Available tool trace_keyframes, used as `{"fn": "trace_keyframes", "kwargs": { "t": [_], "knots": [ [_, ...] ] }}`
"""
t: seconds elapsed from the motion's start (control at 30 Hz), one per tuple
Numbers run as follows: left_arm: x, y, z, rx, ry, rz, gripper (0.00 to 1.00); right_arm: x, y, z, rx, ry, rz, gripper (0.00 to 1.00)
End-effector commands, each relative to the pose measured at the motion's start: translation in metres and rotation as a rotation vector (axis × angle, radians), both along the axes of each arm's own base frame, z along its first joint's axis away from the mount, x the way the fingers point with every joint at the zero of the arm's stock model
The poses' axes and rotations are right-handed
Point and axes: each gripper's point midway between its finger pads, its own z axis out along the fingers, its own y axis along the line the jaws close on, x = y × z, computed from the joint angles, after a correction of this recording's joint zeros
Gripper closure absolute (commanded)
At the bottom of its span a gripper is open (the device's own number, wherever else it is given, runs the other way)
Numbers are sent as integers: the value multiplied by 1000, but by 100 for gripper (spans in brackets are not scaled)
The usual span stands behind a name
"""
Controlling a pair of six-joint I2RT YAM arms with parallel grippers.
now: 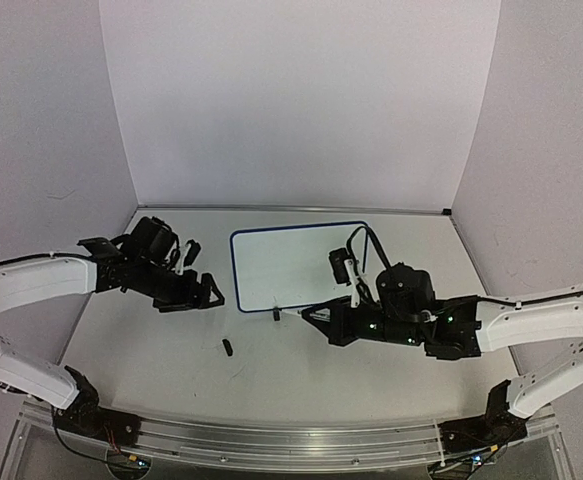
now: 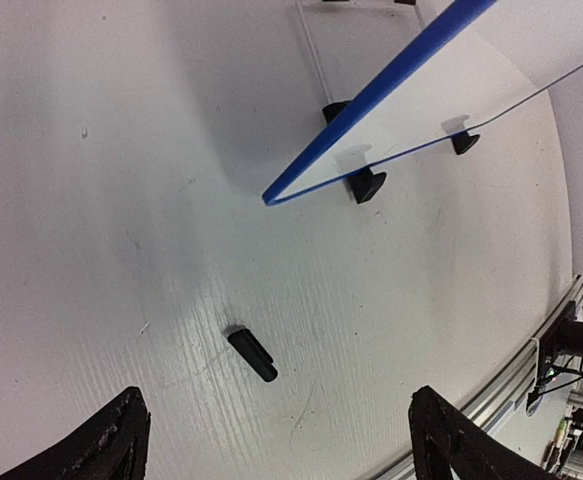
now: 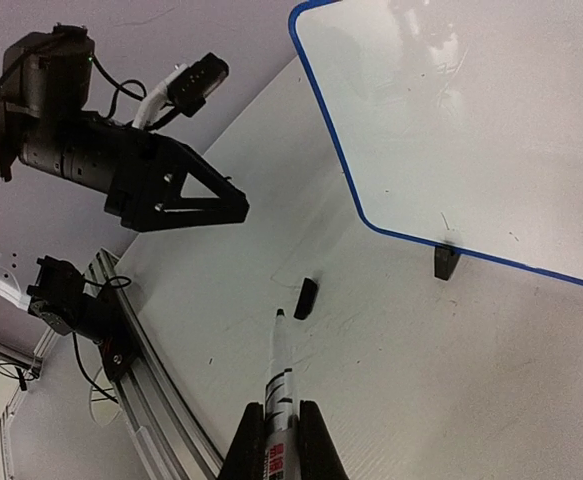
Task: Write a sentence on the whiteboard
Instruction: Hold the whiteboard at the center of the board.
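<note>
White matte worktop (image 1: 151,375), boxed in by plain white walls (image 1: 301,100). Blue-rimmed rectangular whiteboard (image 1: 301,268) stands on black clip feet mid-table toward the far edge, face plain white. Left gripper (image 1: 213,296) sits just off the board's left rim, fingers apart. Right gripper (image 3: 281,412) is clamped on a slim white-and-black marker (image 3: 276,350). Small black cap (image 1: 228,347) lies loose toward the near edge.

My white-and-black left arm (image 1: 41,280) reaches in from the left side. Its black two-finger left gripper (image 1: 209,297) hangs with the jaws spread wide, holding nothing. My right arm (image 1: 536,318) stretches low toward the left. Its black right gripper (image 1: 316,316) is clamped on a slim white marker pen (image 3: 279,385), with the tip pointing ahead.
</note>
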Motion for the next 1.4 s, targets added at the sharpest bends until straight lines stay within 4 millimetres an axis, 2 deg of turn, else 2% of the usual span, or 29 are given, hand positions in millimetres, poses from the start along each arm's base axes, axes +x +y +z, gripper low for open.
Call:
{"fn": "trace_keyframes", "kwargs": {
  "t": [0.0,0.13,0.2,0.33,0.43,0.57,0.73,0.87,1.07,1.37],
  "knots": [
    [18,-17,50,-36,-115,-239,11,25,-2,36,84,-80,-3,100],
    [49,-25,69,-17,-214,-316,11,40,-3,47,122,-116,2,100],
    [66,-26,67,-7,-240,-330,12,46,-2,52,137,-137,7,100],
    [78,-39,70,-29,-290,-406,15,52,1,60,145,-168,8,100],
    [82,-47,75,-33,-348,-485,27,55,7,63,141,-184,16,100],
    [94,-49,74,11,-386,-519,39,59,17,60,125,-194,40,100],
    [95,-60,68,-14,-366,-584,60,61,26,60,120,-201,62,100],
    [91,-62,63,-32,-374,-606,72,64,31,59,112,-207,66,100],
    [87,-58,57,-16,-386,-613,85,70,41,59,115,-214,75,100],
    [91,-52,50,31,-388,-608,86,88,51,57,91,-258,4,100]
  ]
}}
